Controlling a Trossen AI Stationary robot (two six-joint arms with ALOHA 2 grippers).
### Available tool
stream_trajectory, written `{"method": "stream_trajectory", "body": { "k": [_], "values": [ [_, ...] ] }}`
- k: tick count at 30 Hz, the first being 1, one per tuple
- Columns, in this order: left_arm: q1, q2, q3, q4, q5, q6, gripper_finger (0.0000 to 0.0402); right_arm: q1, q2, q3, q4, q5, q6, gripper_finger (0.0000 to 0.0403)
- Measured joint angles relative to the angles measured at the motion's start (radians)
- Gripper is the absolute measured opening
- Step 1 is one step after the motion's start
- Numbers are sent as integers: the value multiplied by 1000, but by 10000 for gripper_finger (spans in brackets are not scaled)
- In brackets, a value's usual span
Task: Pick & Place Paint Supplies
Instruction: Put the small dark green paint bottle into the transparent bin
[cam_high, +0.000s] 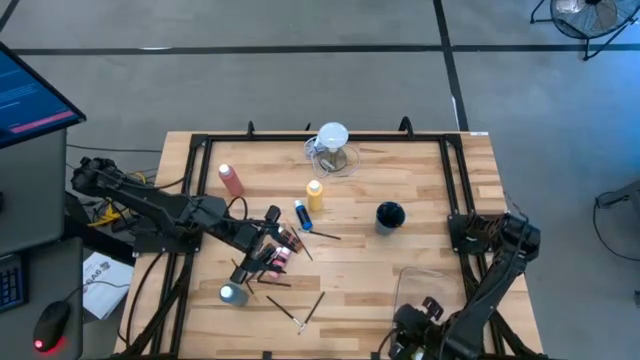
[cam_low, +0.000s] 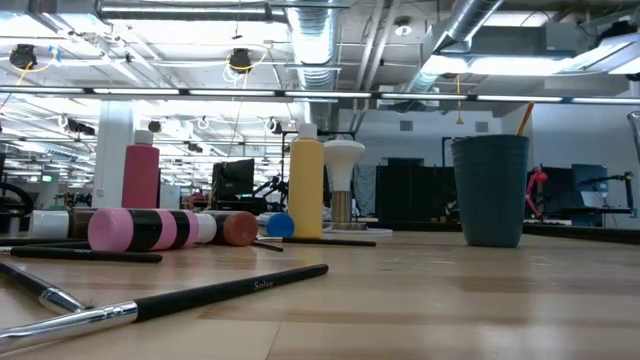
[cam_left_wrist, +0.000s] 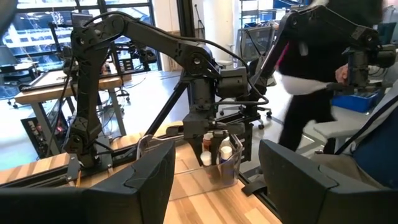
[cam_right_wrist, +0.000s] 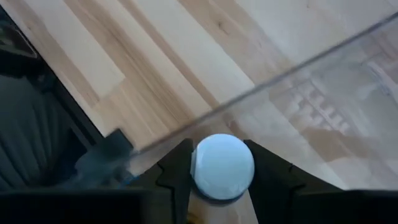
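Note:
My right gripper (cam_right_wrist: 219, 149) is at the table's near right, shut on a small white-capped paint bottle (cam_right_wrist: 222, 167) over a clear plastic bin (cam_high: 430, 285). My left gripper (cam_high: 278, 245) hovers open and level near the table's middle, with nothing between its fingers. Small pink-and-black bottles (cam_low: 150, 228) lie on their sides below it. The pink-red (cam_high: 231, 180) and yellow (cam_high: 315, 193) squeeze bottles stand upright, and the blue one (cam_high: 303, 215) lies on the table. Thin dark brushes (cam_high: 300, 310) lie flat near the front edge. My right gripper pinches the bottle at its white cap (cam_right_wrist: 199, 171), one finger on each side. The fingers come from above, slanting steeply down. The bottle stays upright at the clear bin's wall (cam_right_wrist: 298, 68). I cannot tell whether its base rests on anything.
A dark cup (cam_high: 389, 216) stands right of centre and a small lamp-like thing with a white round top (cam_high: 332, 148) at the far edge. A small grey-capped bottle (cam_high: 232, 293) stands near the front left. A black rail (cam_high: 300, 137) frames the table. A person stands beyond the table's right side (cam_left_wrist: 323, 74).

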Motion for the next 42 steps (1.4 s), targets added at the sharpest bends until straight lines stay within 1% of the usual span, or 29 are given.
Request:
{"method": "stream_trajectory", "body": {
  "k": [5, 7, 11, 14, 16, 20, 27, 29, 33, 35, 37, 41, 42],
  "values": [
    [0, 0, 0, 0, 0, 0, 219, 3, 1, 10, -15, -16, -1, 108],
    [0, 0, 0, 0, 0, 0, 219, 1, 1, 11, -15, -15, -1, 116],
    [0, 0, 0, 0, 0, 0, 219, 1, 1, 11, -15, -14, 0, 150],
    [0, 0, 0, 0, 0, 0, 219, 2, 1, 11, -15, -14, 1, 158],
    [0, 0, 0, 0, 0, 0, 219, 2, 1, 12, -15, -14, 1, 148],
    [0, 0, 0, 0, 0, 0, 219, 3, 1, 12, -15, -16, 0, 103],
    [0, 0, 0, 0, 0, 0, 219, 8, 0, 13, -5, -40, 9, 104],
    [0, 0, 0, 0, 0, 0, 219, 9, 0, 13, -7, -43, 20, 114],
    [0, 0, 0, 0, 0, 0, 219, 10, 0, 13, -8, -67, 27, 157],
    [0, 0, 0, 0, 0, 0, 219, 10, 0, 13, -7, -68, 27, 160],
    [0, 0, 0, 0, 0, 0, 219, 10, 0, 13, -7, -73, 27, 148],
    [7, 0, 0, 0, 0, 0, 219, 10, -1, 13, 0, -91, 26, 104],
    [11, 0, 0, 0, 0, 0, 219, 10, -1, 13, 6, -91, 24, 102]
  ]
}}
